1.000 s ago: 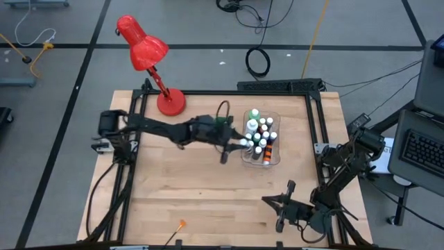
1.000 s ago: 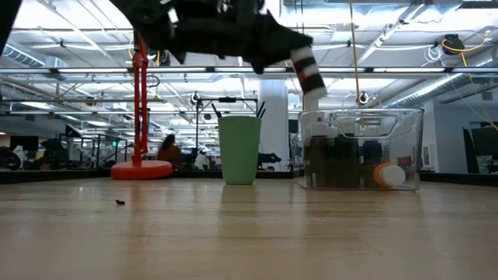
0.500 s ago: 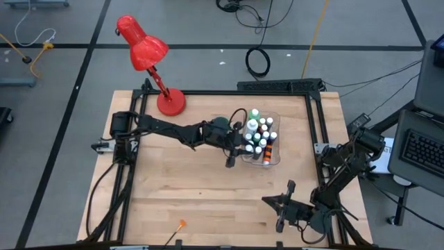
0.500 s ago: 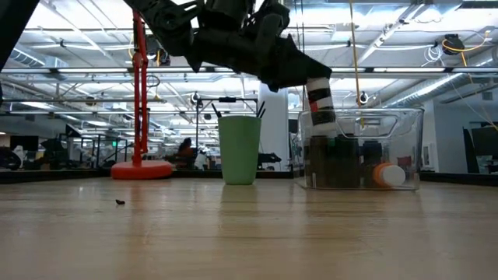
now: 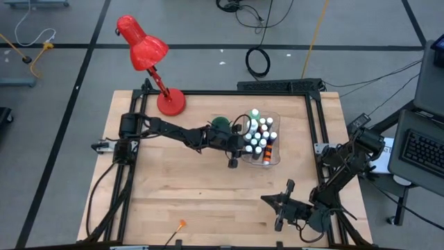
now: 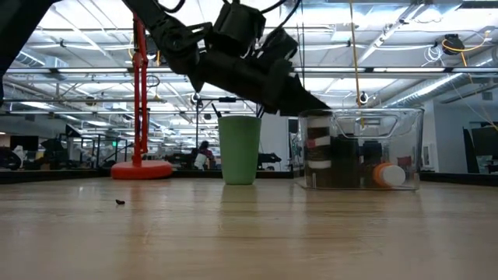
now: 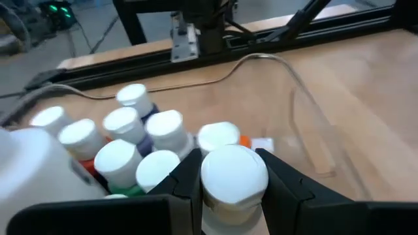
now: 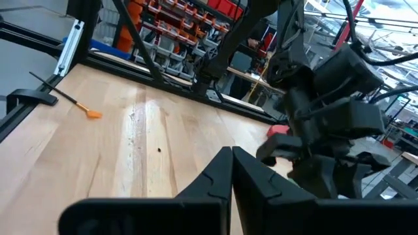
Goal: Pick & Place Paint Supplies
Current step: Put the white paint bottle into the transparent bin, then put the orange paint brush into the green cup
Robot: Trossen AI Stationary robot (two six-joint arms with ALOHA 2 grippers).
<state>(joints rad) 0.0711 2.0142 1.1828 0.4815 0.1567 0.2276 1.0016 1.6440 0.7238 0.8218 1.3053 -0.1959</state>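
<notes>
The left tool (image 7: 234, 189) is clamped on a white-capped paint bottle (image 7: 234, 176), one finger on each side of it, and in the low view the bottle sits inside the near wall of the clear bin (image 6: 405, 124), so it looks lowered in but not yet let go. Just behind the tool stands the green cup (image 6: 239, 149) with dark brush handles poking out of it. Ahead of and beside the held bottle, the other small bottles (image 7: 124, 140) stand crowded together in the bin. Well off by the counter's front edge lies an orange-tipped brush (image 5: 179, 226); I judge it the main item left. The right tool (image 8: 231, 171) waits with fingers together over the counter's front right corner, holding nothing.
</notes>
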